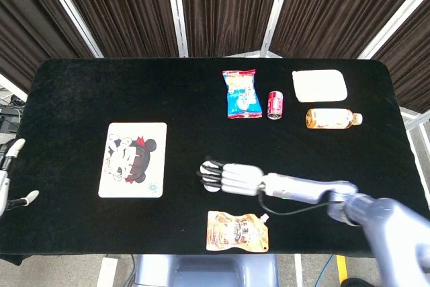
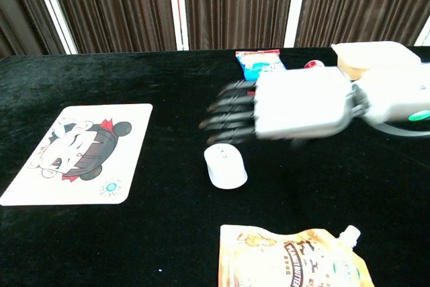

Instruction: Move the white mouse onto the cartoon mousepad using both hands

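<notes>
My right hand [image 2: 289,102] is hovering with fingers spread, holding nothing. The white mouse [image 2: 225,165] sits on the table just under and ahead of my fingertips, long axis pointing away from me. The cartoon mousepad [image 2: 79,152] is well off to my left. My left hand [image 1: 8,178] waits out by that table edge, looking empty, farther from the pad than my right hand.
</notes>
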`<state>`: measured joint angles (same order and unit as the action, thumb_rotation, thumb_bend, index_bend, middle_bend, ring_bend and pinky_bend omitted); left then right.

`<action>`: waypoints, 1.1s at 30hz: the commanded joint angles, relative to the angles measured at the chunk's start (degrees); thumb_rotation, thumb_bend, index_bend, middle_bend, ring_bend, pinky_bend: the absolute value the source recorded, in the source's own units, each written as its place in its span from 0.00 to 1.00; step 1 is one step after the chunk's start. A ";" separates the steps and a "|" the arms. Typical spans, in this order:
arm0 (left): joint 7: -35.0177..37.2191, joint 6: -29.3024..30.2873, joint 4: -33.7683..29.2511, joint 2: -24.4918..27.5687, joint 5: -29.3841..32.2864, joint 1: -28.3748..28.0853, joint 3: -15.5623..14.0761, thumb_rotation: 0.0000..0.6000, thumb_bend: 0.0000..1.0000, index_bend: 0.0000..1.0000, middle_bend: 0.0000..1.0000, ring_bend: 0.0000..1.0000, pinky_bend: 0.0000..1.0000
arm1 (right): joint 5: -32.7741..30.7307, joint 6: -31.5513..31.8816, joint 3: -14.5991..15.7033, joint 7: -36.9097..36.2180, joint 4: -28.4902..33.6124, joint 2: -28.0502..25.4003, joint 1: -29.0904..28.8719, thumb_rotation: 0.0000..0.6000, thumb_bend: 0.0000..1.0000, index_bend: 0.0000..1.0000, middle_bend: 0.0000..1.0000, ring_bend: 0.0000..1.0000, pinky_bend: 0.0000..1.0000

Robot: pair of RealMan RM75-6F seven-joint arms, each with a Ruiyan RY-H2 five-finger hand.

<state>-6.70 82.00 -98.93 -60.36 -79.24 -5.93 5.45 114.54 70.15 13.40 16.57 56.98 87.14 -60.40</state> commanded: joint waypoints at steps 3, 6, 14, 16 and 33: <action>3.68 1.06 2.83 -0.60 -10.83 -2.88 -1.15 1.00 0.00 0.00 0.00 0.00 0.00 | -2.37 7.56 0.66 3.05 7.47 -9.84 7.04 1.00 0.00 0.00 0.00 0.00 0.11; -3.30 -5.10 2.84 -1.49 -18.43 -9.76 -1.11 1.00 0.00 0.00 0.00 0.00 0.00 | -14.16 18.79 -0.69 -1.10 16.10 -18.02 20.91 1.00 0.00 0.00 0.00 0.00 0.11; -15.74 -18.86 1.08 -7.10 -18.79 -20.04 0.79 1.00 0.00 0.00 0.00 0.00 0.00 | -25.97 25.16 -3.89 -3.79 27.67 -22.12 33.67 1.00 0.00 0.00 0.00 0.00 0.00; -18.47 -23.26 2.69 -10.56 -19.18 -23.92 1.57 1.00 0.00 0.00 0.00 0.00 0.00 | -28.37 26.39 -4.84 -3.73 28.80 -21.51 36.37 1.00 0.00 0.00 0.00 0.00 0.00; -35.01 -42.21 15.50 -31.90 -11.85 -41.63 5.59 1.00 0.00 0.00 0.00 0.00 0.00 | -33.42 23.03 -8.24 1.33 35.67 -19.55 44.30 1.00 0.00 0.00 0.00 0.00 0.00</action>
<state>-40.66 41.00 -85.09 -90.55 -92.18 -46.01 10.26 81.08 93.45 5.37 17.55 92.47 67.77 -16.26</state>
